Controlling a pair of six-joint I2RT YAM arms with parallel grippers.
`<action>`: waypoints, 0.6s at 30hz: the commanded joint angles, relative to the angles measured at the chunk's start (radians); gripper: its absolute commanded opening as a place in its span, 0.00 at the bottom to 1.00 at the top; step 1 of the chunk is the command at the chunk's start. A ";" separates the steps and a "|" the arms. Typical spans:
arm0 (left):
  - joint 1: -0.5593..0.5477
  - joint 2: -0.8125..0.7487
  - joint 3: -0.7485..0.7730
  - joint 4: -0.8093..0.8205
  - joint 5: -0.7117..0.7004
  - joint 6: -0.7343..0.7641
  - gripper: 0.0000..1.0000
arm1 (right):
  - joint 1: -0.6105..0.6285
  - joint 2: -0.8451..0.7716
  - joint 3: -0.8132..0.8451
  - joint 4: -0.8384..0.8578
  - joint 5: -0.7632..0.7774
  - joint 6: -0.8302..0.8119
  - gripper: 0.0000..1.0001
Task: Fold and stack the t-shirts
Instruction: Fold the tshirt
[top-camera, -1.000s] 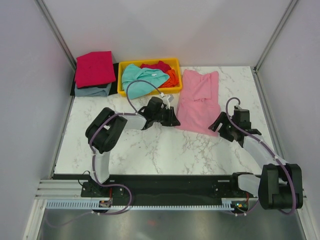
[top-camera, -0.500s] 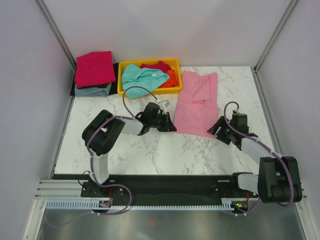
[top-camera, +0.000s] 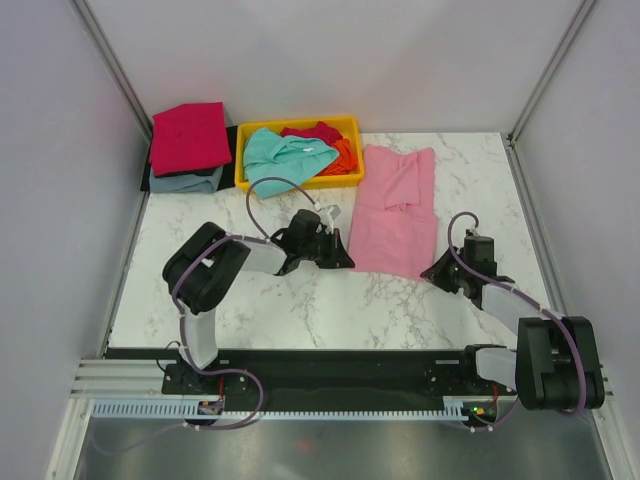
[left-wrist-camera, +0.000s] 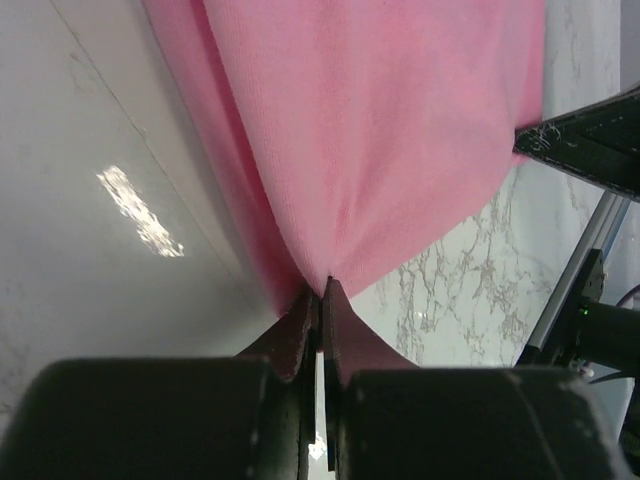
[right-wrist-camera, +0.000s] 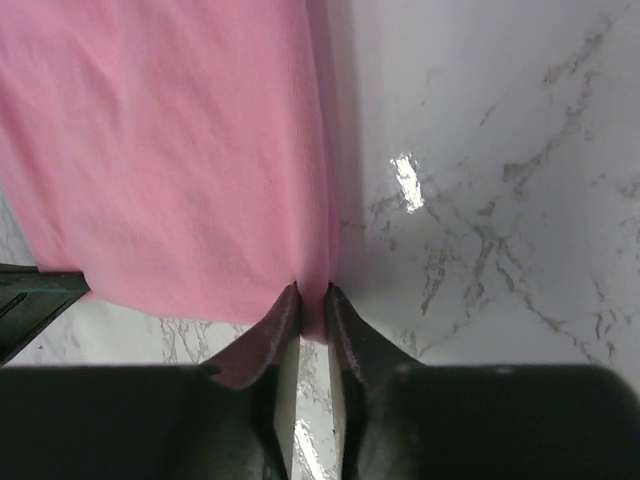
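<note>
A light pink t-shirt lies flat, folded lengthwise, on the marble table right of centre. My left gripper is at its near left corner. In the left wrist view that gripper is shut, and the pink cloth puckers into its tips. My right gripper is low at the near right corner. In the right wrist view its jaws are closed on a fold of the pink edge. Both arms reach in low over the table.
A yellow tray at the back holds a teal t-shirt with red and orange ones behind it. A folded crimson t-shirt rests on a grey-blue one at the back left. Walls close in both sides.
Both grippers came down onto the pink t-shirt's near corners. The left one closed on its corner first. The right one moved nearer and closed from wide open onto the edge.
</note>
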 joint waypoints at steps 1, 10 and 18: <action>-0.034 -0.062 -0.039 -0.014 -0.005 -0.028 0.02 | 0.001 -0.008 0.008 -0.074 0.009 -0.016 0.21; -0.168 -0.416 -0.154 -0.296 -0.140 -0.100 0.02 | 0.001 -0.314 0.117 -0.484 -0.023 0.026 0.00; -0.298 -0.802 -0.384 -0.506 -0.236 -0.338 0.02 | 0.001 -0.542 0.181 -0.801 -0.056 0.012 0.00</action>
